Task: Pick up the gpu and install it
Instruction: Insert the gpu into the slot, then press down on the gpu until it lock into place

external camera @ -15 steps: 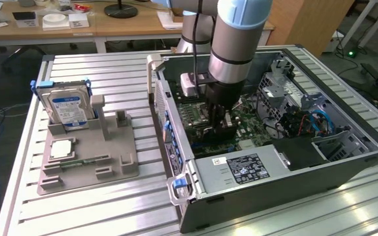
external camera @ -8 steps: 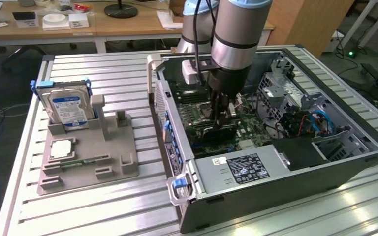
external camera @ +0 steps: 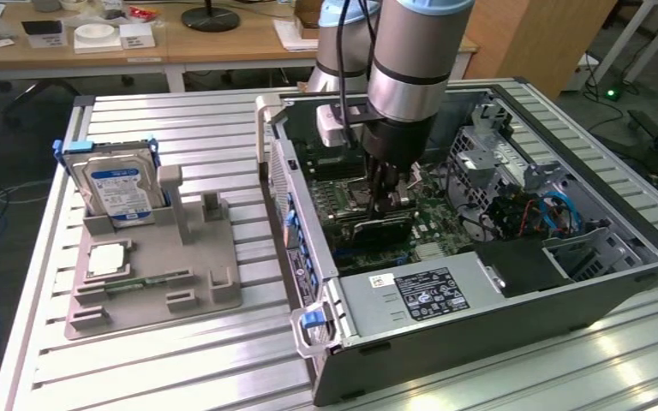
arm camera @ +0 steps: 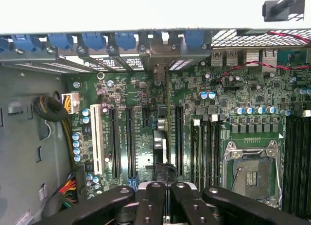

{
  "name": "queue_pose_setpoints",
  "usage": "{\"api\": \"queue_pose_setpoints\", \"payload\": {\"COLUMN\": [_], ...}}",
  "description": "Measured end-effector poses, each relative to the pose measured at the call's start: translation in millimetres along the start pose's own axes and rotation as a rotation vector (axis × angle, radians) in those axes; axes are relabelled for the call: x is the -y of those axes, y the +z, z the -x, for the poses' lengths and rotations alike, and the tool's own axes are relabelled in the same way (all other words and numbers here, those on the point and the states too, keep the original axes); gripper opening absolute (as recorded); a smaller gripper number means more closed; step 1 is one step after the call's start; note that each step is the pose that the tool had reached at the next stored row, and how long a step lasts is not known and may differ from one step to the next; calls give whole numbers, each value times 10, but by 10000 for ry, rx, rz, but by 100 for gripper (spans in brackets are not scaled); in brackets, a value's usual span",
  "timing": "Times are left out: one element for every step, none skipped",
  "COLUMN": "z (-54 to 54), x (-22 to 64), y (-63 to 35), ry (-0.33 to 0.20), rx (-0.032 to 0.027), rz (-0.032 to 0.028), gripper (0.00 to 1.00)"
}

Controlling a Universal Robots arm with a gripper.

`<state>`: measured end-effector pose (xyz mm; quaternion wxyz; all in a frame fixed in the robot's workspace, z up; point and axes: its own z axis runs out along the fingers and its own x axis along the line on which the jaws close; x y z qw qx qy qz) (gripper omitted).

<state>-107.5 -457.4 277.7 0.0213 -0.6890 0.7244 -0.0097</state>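
Observation:
The gpu (arm camera: 165,113) stands edge-on over the motherboard's (arm camera: 141,152) expansion slots, its metal bracket (arm camera: 163,52) against the case's rear slot openings. In the exterior view it is the dark card (external camera: 373,229) low inside the open computer case (external camera: 603,282), right under the arm. My gripper (arm camera: 167,188) reaches down into the case, its black fingers (arm camera: 154,198) drawn close together with the card's top edge running between them. The gripper (external camera: 391,204) sits directly on top of the card.
A grey parts holder (external camera: 152,274) at the exterior view's left carries a hard drive (external camera: 117,188) with a blue-white label and a memory stick (external camera: 146,281). Inside the case are the CPU socket (arm camera: 250,169), the power supply (external camera: 421,295), cable bundles (arm camera: 58,113) and a drive cage (external camera: 512,163).

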Motion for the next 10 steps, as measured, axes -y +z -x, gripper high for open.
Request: {"api": "queue_pose_setpoints", "payload": {"z": [0, 0, 0, 0, 0, 0, 0, 0, 0, 0], "x": [0, 0, 0, 0, 0, 0, 0, 0, 0, 0], "y": [0, 0, 0, 0, 0, 0, 0, 0, 0, 0], "ry": [0, 0, 0, 0, 0, 0, -1, -1, 0, -1], "rx": [0, 0, 0, -1, 0, 0, 0, 0, 0, 0], "rz": [0, 0, 0, 0, 0, 0, -1, -2, -2, -2], "gripper": [10, 10, 10, 10, 10, 10, 10, 10, 10, 10]}}
